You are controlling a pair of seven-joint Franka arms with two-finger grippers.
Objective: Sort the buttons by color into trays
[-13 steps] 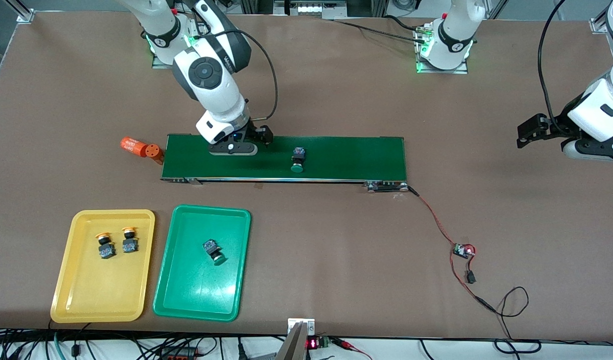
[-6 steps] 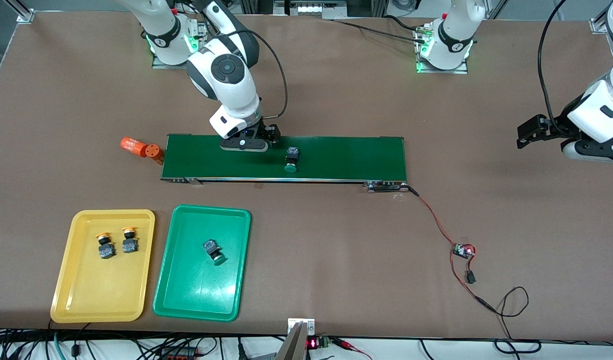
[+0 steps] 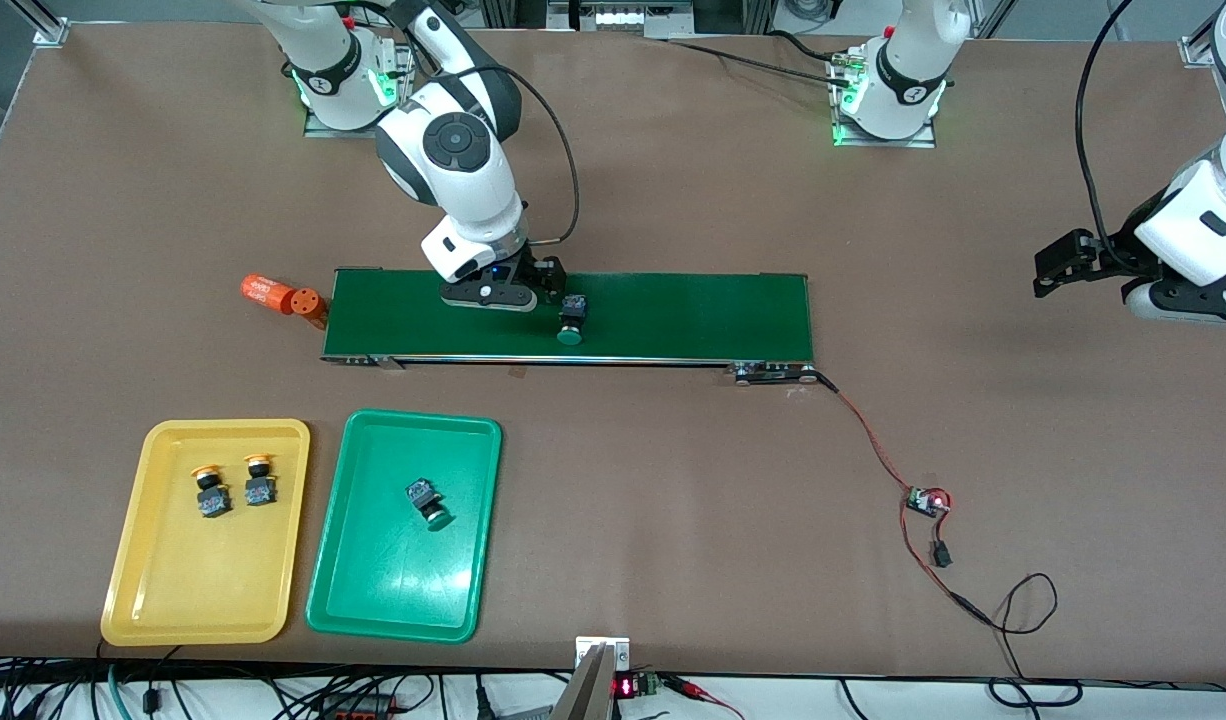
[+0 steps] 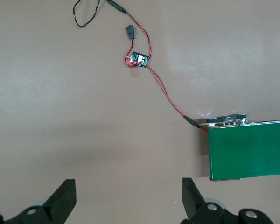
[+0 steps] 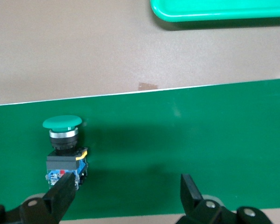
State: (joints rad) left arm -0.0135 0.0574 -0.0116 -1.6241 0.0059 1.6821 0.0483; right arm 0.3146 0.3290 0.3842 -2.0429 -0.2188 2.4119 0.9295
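- A green-capped button is seen lying on its side on the dark-green belt, roughly mid-length and somewhat toward the right arm's end.
- Its long axis is set across the belt: the green cap is turned toward the front camera and the belt's nearer edge, and the dark body is turned toward the robots' bases.
- The right gripper is held low over the belt, just beside that button on the side of the right arm's end; its fingers are spread wide and nothing is held, though one finger is seen right at the button's body in the right wrist view.
- The left gripper is kept waiting over bare desk past the belt's end on the left arm's side; its fingers are spread wide and empty.
- A second green-capped button is found lying in the green tray, tilted, with its cap toward the front camera and its body toward the belt.
- Two yellow-capped buttons are laid side by side in the yellow tray, their long axes about parallel, caps toward the belt and bodies toward the front camera.
- The two trays are placed side by side, nearer the front camera than the belt, the yellow one closer to the right arm's end of the desk.
- An orange cylinder is seen lying on the desk at the belt's end on the right arm's side.
- A small board with red wires is seen near the belt's end on the left arm's side.
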